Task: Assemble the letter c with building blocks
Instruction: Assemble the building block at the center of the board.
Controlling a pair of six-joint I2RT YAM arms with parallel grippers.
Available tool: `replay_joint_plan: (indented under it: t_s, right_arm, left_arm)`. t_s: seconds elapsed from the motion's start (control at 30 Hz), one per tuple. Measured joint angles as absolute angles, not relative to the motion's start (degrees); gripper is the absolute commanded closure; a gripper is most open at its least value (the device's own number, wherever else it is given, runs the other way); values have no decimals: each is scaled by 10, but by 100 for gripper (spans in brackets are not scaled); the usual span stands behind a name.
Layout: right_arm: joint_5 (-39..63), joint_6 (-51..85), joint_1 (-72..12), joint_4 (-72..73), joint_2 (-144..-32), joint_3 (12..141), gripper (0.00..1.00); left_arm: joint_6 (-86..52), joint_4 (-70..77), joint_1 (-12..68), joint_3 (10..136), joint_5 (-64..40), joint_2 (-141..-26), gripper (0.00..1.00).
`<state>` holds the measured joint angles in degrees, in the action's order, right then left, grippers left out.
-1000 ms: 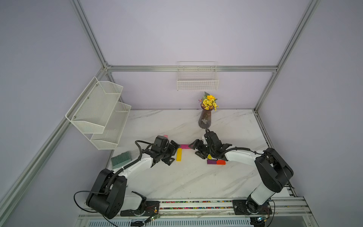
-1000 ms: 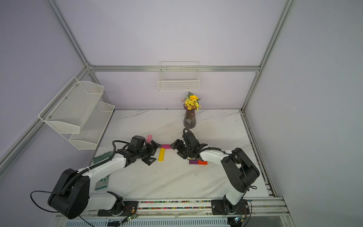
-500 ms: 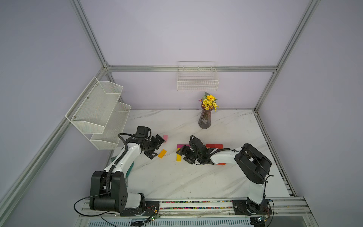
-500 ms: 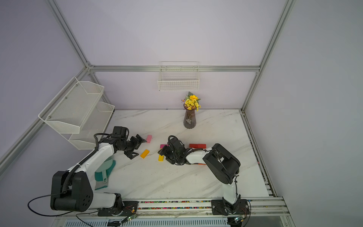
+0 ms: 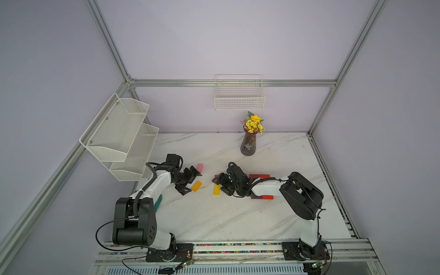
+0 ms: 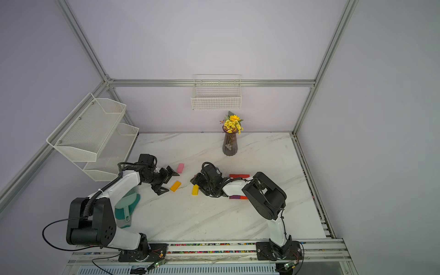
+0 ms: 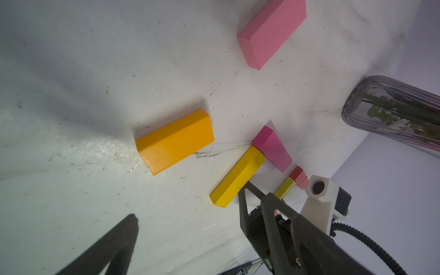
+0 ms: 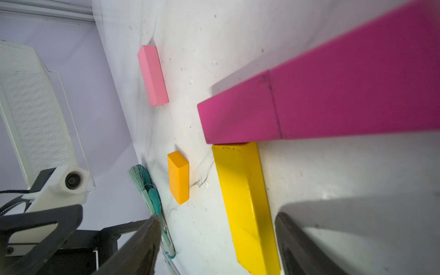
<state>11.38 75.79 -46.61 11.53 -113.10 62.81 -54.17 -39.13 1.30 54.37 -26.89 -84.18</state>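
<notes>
Once drawn back from the middle of the marble table (image 5: 214,221), where it hovered a second ago, left gripper (image 5: 193,182) low at the left side, fingers spread wide, nothing between them. Just past its tips, an orange block (image 5: 196,186), flat and skewed, out of sight a second ago, most likely just hidden under the gripper. Slightly farther back, a pink block (image 5: 200,167), loose, in the same place as before.

Next to the right, the long yellow block (image 5: 216,189), unmoved, running front to back as the spine of the letter and butted at its far end against the magenta block (image 8: 238,114). Over its far end, right gripper (image 5: 219,186), shifted leftward within that second. Fingers apart, one on either side of the yellow, with no squeeze visible in the right wrist view.

Right again, two red blocks (image 5: 259,176) end to end along the top stroke, now uncovered. Nearer the front, a purple block (image 5: 257,197) touching the front red block (image 5: 267,197), both where they were. Between spine and purple, all hidden under the right arm (image 5: 264,188), so cannot tell whether that corner closes.

For the task: spine and top stroke apparently laid, bottom stroke begun, orange and pink left loose. Probably past halfway, with a nudge to square the yellow as the likely step in hand.
</notes>
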Motion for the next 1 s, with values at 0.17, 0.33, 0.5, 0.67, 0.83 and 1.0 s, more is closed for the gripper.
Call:
replay_joint_plan:
  t_s: [0.17,0.33,0.5,0.67,0.83,1.0]
  right_arm:
    - [114,759,-466,116,-1133,630,22]
    - [114,759,-463,116,-1133,630,22]
    - [114,759,-460,117,-1134,630,22]
    - [115,759,-457,120,-1136,631,22]
    - [116,759,-456,120,-1136,632,22]
    - [121,759,-453,122,-1138,633,22]
  left_arm:
    - [-541,-391,11,549,-272,-844,0]
    - [-541,-391,11,549,-275,-846,0]
    - [-542,-391,11,549,-277,-847,0]
    - [-542,-391,11,549,-277,-847,0]
    - [-542,-391,11,549,-277,-847,0]
    - [-542,-391,11,549,-277,-847,0]
